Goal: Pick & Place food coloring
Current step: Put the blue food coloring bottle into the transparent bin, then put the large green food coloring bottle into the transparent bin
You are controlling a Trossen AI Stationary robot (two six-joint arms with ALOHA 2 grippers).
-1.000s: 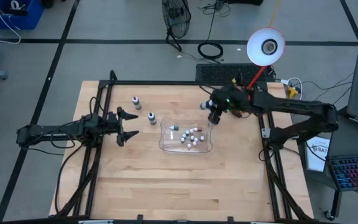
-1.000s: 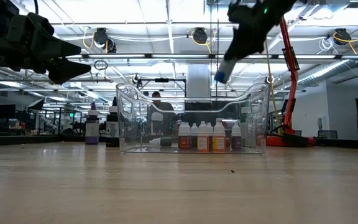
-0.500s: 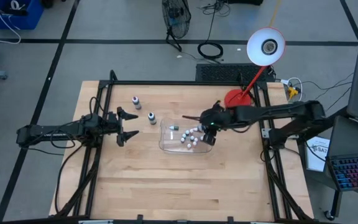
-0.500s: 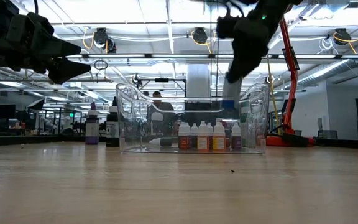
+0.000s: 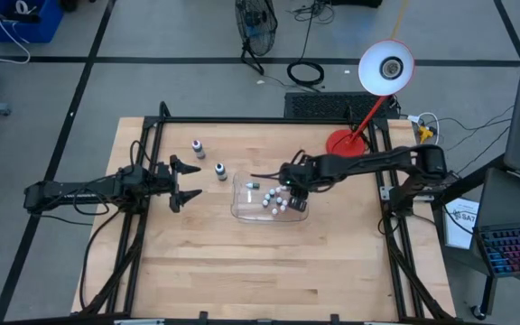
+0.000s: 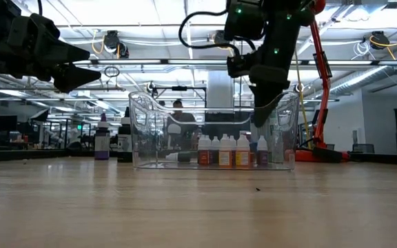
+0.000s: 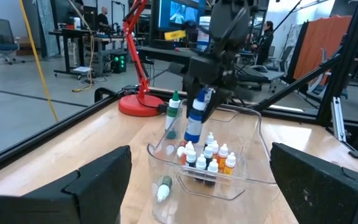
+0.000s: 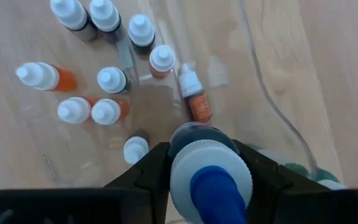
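Observation:
A clear plastic tray (image 5: 242, 209) sits mid-table with several tiny dropper bottles (image 5: 276, 199) standing in it and one lying down (image 7: 163, 188). My right gripper (image 5: 293, 188) is over the tray's right part, shut on a blue-topped food coloring bottle (image 7: 194, 119). A purplish-topped bottle (image 5: 198, 147) and a dark-topped one (image 5: 220, 170) stand upright on the table left of the tray. A green-topped bottle (image 7: 173, 114) stands just outside the tray's wall. My left gripper (image 5: 183, 183) hovers open, left of the tray. My right gripper pinches the blue-topped bottle between its two fingers (image 8: 146, 173) at the white collar (image 8: 194, 163) just under the blue tip. The fingers come from above, pointing down. The bottle hangs upright below them, inside the tray walls; whether its base touches the floor I cannot tell.
A red lamp base (image 5: 339, 142) stands at the table's far right, behind the right arm. Black frame rails (image 5: 242, 120) run along the far, left and right edges. Bare wood (image 5: 260, 262) stretches from the tray to the near edge.
My right gripper has carried the blue-topped bottle from beyond the tray's far-right corner toward the near-left and down, so it now sits lower, between the tray walls. It has stayed shut on the bottle.

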